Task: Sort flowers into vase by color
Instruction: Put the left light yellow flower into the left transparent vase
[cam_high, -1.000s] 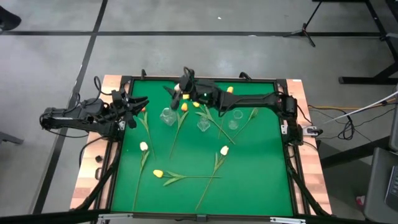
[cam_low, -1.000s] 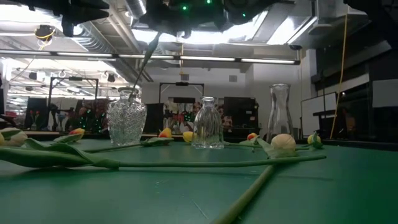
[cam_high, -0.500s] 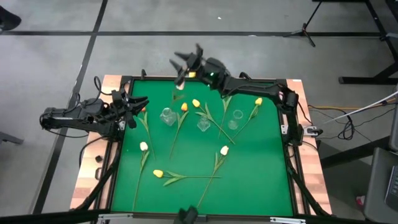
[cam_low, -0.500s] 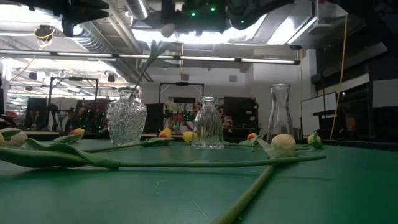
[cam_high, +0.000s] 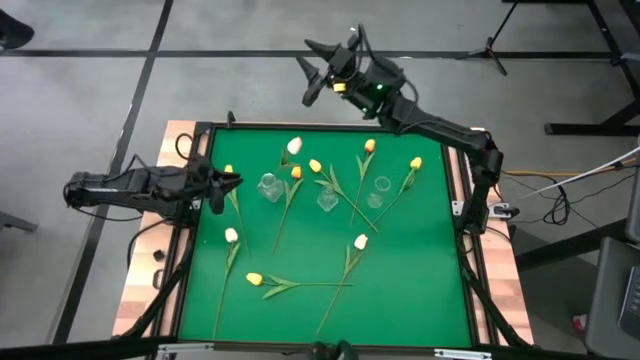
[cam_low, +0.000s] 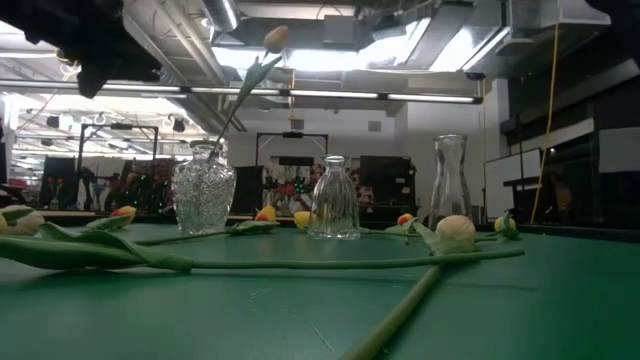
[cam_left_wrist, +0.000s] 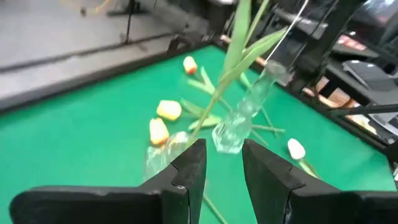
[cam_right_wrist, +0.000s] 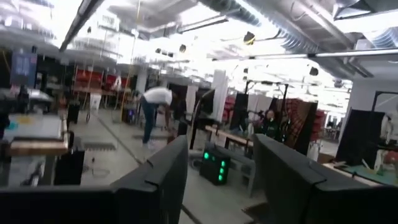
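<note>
A white tulip stands in the cut-glass vase, its stem slanting out of the neck and its head high up. Two more clear vases stand to its right. Several tulips lie flat on the green mat: white, yellow, orange. My right gripper hangs open and empty, high beyond the table's far edge. My left gripper is open and empty at the mat's left edge, pointing toward the vases.
A yellow tulip lies just beside my left gripper, its stem running toward the near edge. Yellow and orange tulips lie between the vases. A raised black frame borders the mat. The near right of the mat is bare.
My right gripper has risen and swung past the table's far edge, away from the cut-glass vase. The white tulip stays in that vase, its head now clear of the gripper. My left gripper has tipped downward and turned a little at the mat's left edge.
</note>
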